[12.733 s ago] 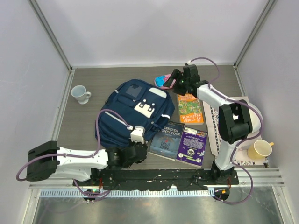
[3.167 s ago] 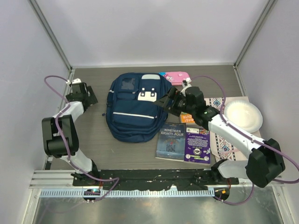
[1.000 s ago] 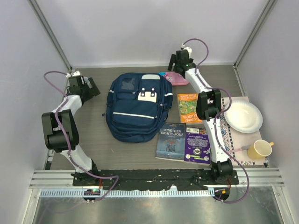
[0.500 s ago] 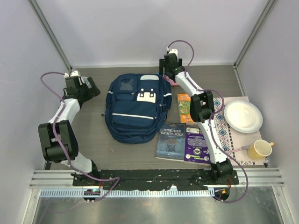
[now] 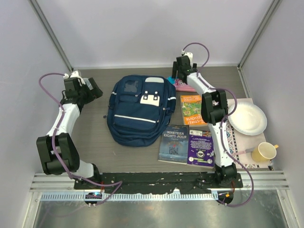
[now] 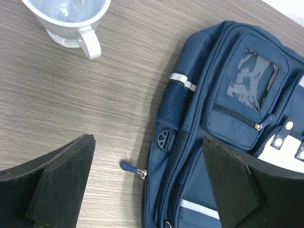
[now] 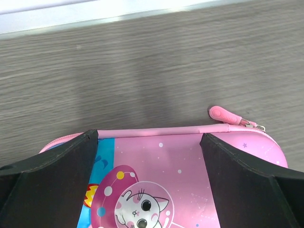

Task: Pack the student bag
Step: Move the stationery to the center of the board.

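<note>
The navy student bag (image 5: 140,111) lies flat at the centre of the overhead frame. The left gripper (image 6: 147,183), jaws wide and empty, hovers off its left edge; only the wrist view shows a white mug (image 6: 66,19) there. The right gripper (image 7: 149,161), also spread, hangs over a pink pencil case (image 7: 190,175).
</note>
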Controlling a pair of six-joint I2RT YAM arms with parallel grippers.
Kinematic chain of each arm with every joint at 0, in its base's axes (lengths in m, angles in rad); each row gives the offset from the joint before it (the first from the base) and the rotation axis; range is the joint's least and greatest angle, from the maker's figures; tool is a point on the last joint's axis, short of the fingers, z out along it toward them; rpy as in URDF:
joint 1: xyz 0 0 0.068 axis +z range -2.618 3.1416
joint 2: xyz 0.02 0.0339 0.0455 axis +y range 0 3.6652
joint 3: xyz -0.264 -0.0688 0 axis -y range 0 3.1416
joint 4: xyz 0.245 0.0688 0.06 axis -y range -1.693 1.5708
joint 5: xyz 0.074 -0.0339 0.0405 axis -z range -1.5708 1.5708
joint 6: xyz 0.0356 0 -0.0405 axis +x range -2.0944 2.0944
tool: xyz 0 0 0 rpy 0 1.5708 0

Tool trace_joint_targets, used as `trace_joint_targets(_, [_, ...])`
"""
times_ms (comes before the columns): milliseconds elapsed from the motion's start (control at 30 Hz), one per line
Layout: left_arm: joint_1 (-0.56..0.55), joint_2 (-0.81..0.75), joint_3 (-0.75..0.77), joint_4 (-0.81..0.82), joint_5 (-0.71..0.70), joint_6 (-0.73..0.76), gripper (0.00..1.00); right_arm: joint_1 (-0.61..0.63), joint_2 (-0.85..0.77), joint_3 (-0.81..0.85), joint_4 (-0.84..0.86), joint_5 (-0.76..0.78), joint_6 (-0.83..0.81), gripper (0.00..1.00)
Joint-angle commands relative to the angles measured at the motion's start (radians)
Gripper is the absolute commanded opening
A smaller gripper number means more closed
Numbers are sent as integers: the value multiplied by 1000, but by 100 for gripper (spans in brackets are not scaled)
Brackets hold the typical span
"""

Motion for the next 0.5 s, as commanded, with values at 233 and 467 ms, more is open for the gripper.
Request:
trace_joint_targets(233, [-41, -85, -19, -71, 23, -18, 100, -80, -105, -159, -154, 5, 24, 95])
trace_joint_targets(467, [-134, -140, -66, -134, -69, -29, 100, -80, -268, -133, -80, -176, 60, 95])
